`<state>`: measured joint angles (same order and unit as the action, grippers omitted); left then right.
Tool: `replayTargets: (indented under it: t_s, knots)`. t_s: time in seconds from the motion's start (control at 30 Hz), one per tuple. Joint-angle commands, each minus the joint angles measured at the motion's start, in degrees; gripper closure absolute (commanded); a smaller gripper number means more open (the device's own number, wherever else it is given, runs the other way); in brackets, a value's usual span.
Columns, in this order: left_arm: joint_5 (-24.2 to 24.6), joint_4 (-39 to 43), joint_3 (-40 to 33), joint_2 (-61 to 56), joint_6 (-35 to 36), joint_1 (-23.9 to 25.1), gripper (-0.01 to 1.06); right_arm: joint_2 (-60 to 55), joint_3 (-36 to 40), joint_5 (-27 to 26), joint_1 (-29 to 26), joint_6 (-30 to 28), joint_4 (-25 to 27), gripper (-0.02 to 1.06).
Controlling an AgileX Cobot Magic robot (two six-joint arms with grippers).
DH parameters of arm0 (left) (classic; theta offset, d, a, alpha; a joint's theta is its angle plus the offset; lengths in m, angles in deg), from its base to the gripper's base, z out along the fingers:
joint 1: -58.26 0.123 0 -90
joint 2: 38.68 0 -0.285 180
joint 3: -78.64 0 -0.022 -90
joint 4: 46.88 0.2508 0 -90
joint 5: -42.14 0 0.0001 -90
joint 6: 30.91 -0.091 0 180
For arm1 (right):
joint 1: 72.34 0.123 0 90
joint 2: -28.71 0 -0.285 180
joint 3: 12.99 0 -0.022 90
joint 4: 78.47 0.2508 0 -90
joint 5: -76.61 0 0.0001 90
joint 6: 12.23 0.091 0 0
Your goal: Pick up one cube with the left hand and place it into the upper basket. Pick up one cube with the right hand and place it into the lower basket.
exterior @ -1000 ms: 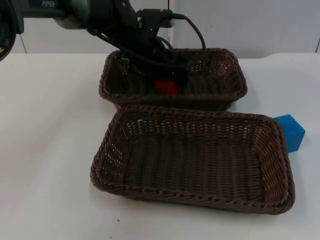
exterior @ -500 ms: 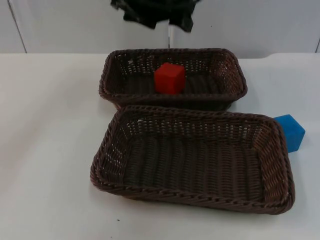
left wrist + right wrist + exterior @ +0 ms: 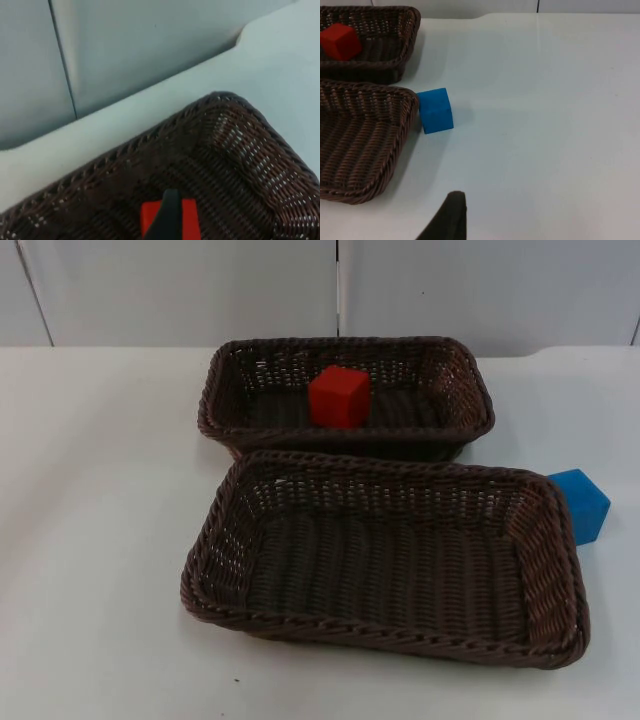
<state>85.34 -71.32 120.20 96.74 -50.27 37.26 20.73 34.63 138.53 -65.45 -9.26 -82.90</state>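
Observation:
A red cube (image 3: 339, 397) stands free inside the upper wicker basket (image 3: 208, 400), near the middle of its floor. The lower wicker basket (image 3: 200, 562) holds nothing. A blue cube (image 3: 580, 504) lies on the white table, touching or nearly touching the lower basket's right rim. My left gripper (image 3: 170, 212) hangs above the upper basket (image 3: 240, 130), over the red cube (image 3: 192, 220), apart from it. My right gripper (image 3: 451, 217) waits over bare table to the right of the baskets, with the blue cube (image 3: 436, 110) a good distance ahead of it beside the lower basket (image 3: 365, 135).
The two baskets stand close together, the lower one's far rim against the upper one's front wall. The grey partition wall (image 3: 200, 290) closes off the table behind the upper basket. Open white table (image 3: 90, 490) lies left and right of the baskets.
The left arm has risen out of the upper basket and left the top view. The red cube it was around stays standing in that basket. The blue cube has not moved.

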Motion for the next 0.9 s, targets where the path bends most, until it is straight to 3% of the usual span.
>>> replayTargets:
  t_s: [0.0,0.37,0.63,0.87]
  knots:
    - [0.8,0.2,0.3,-0.8,1.6,-0.2,0.27,0.2,0.0,-0.1,-0.4,-0.2,-0.1,-0.01]
    - [5.1,6.0,0.3,-2.9,3.6,-0.2,0.27,0.2,0.0,-0.1,-0.4,-0.2,-0.1,-0.01]
    - [9.7,3.6,0.3,-5.0,6.5,-0.3,0.27,0.2,0.0,-0.1,-0.4,-0.4,-0.1,-0.01]
    - [10.7,3.0,0.0,-7.4,6.5,-0.3,0.27,0.2,0.0,-0.1,-0.4,-0.4,-0.1,-0.01]
